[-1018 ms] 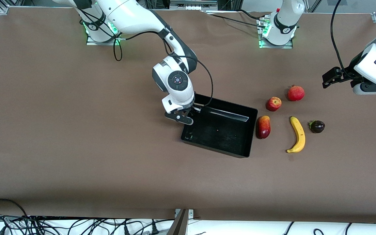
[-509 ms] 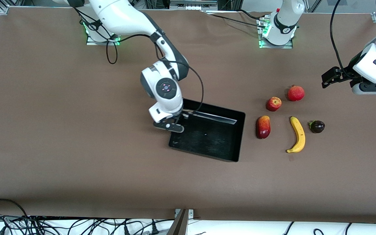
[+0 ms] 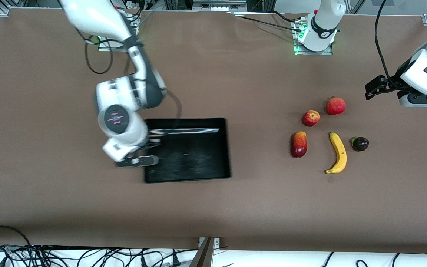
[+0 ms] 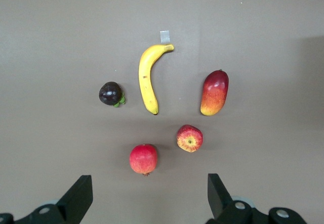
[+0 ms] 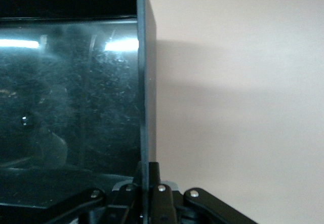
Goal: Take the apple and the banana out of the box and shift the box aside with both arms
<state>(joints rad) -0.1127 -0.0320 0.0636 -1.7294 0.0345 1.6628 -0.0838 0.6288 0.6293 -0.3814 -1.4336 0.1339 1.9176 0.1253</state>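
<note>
The black box (image 3: 213, 174) is held up off the table, square to its edges, and it is empty. My right gripper (image 3: 147, 145) is shut on the box's wall at the right arm's end; the right wrist view shows that wall (image 5: 143, 82) clamped between the fingers. The yellow banana (image 3: 338, 152) and the small red apple (image 3: 311, 118) lie toward the left arm's end. My left gripper (image 4: 149, 198) is open and empty, up in the air over the table beside the fruits. It sees the banana (image 4: 147, 77) and the apple (image 4: 190, 138) below.
A red-yellow mango (image 3: 298, 144) lies beside the banana, toward the box. A red pomegranate (image 3: 336, 105) lies beside the apple. A dark purple fruit (image 3: 360, 143) lies beside the banana toward the left arm's end. Cables hang at the table's near edge.
My right gripper has lifted the box and carried it toward the right arm's end of the table, away from the fruits, and turned it square. The left arm has barely moved.
</note>
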